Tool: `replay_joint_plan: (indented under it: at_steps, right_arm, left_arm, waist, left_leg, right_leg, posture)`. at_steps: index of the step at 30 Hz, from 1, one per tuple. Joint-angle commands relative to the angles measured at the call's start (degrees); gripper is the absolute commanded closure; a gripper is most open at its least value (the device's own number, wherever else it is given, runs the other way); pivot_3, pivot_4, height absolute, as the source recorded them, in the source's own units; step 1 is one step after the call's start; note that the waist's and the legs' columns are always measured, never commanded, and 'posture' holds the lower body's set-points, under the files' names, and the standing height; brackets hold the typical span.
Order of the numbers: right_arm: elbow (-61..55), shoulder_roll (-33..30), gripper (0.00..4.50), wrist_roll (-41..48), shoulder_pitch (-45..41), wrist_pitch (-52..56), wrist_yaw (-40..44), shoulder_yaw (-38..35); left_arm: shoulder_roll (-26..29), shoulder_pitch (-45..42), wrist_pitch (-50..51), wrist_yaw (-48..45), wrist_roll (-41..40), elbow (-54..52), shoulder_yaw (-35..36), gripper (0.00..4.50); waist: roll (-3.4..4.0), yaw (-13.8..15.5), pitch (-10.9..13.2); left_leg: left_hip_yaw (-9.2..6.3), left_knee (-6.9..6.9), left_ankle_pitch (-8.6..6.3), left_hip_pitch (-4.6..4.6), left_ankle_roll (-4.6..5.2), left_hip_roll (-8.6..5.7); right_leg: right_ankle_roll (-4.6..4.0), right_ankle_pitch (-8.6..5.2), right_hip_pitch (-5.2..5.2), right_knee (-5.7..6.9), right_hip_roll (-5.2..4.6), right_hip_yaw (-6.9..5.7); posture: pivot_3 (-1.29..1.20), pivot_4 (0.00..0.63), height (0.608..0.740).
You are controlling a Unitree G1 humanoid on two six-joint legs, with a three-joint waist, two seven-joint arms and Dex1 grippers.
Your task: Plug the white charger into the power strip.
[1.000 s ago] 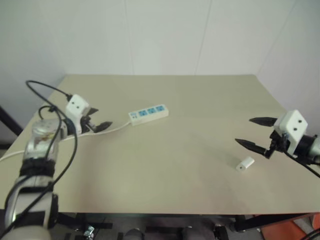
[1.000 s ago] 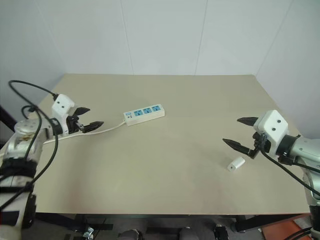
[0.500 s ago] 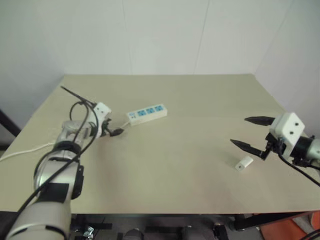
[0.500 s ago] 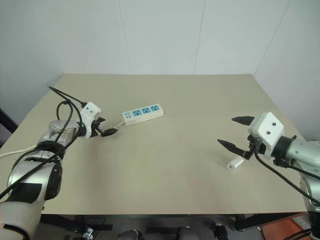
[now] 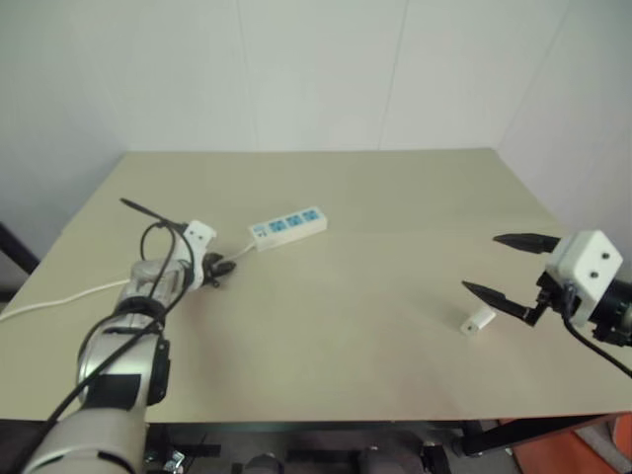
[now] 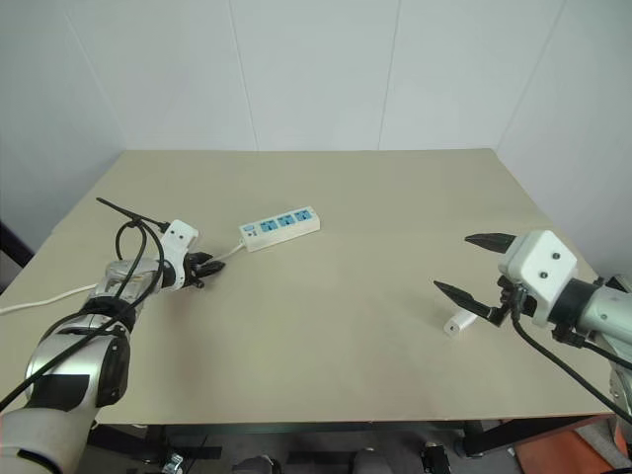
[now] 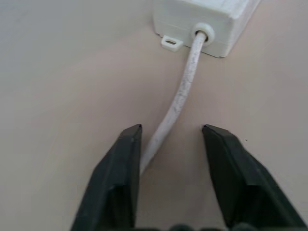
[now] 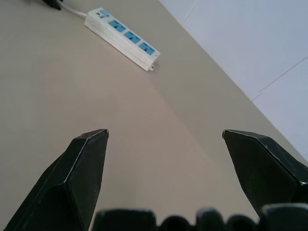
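While the small white boxy charger (image 6: 455,325) lies untouched on the beige worktop (image 6: 336,296) near its front right edge, the right gripper (image 6: 472,268) hangs just beside it with jaws spread wide; farther left, the left gripper (image 7: 171,130) straddles the thin white cord (image 7: 180,96) with jaws not yet clenched; beyond it rests the long white power strip with blue sockets (image 6: 279,226), well apart from the charger; the plugging is, I judge, hardly begun.
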Motion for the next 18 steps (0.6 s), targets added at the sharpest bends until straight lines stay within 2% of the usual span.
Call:
replay_joint_plan:
  at_steps: [1, 2, 4, 11, 18]
  right_arm:
    - [-1.99, -0.94, 0.0, 0.81, 0.11, 0.29, -0.24, -2.76]
    - [-1.95, -0.97, 0.0, 0.76, 0.07, 0.24, -0.3, -2.65]
    - [-1.82, -0.97, 0.0, 0.59, -0.23, 0.15, -0.54, -2.19]
    - [-1.0, -0.46, 0.0, -0.15, -1.17, -0.55, -1.3, -0.84]
    - [-0.81, -0.07, 0.0, -0.64, -0.89, -0.93, -1.76, -0.42]
  left_arm:
    - [-0.51, 2.79, 2.55, -1.63, 0.65, 2.05, -0.11, 3.75]
    - [-0.62, 2.86, 2.46, -2.21, 0.56, 1.9, 0.03, 4.09]
    - [-0.76, 2.88, 2.17, -3.12, 0.58, 1.68, 0.14, 4.49]
    - [-1.79, 2.4, 0.46, -7.28, 0.61, 0.59, -0.25, 4.49]
    - [-7.08, 2.21, -3.03, -18.99, -0.79, -3.48, -1.41, 4.49]
  waist:
    - [0.05, -0.18, -0.1]
    - [0.07, -0.18, -0.14]
    - [0.13, -0.15, -0.22]
    - [0.19, 0.18, -0.29]
    - [0.2, 2.18, -0.29]
  left_leg:
    - [0.0, 0.0, 0.0, 0.0, 0.0, 0.0]
    - [0.0, 0.0, 0.0, 0.0, 0.0, 0.0]
    - [0.0, 0.0, 0.0, 0.0, 0.0, -0.01]
    - [0.0, 0.0, 0.0, -0.03, 0.0, -0.02]
    - [-0.03, 0.03, 0.01, -0.16, -0.01, -0.1]
  right_leg:
    - [0.0, 0.0, 0.0, 0.0, 0.0, 0.0]
    - [0.01, 0.0, 0.01, -0.01, 0.0, 0.0]
    - [0.01, 0.0, 0.02, -0.01, 0.0, 0.0]
    - [0.02, -0.01, 0.01, -0.02, -0.01, -0.01]
    - [0.03, -0.01, -0.01, -0.06, -0.07, -0.05]
  posture:
    - [0.0, 0.15, 0.74]
    - [0.0, 0.15, 0.74]
    - [0.0, 0.15, 0.74]
    - [0.0, 0.15, 0.74]
    - [0.0, 0.15, 0.74]
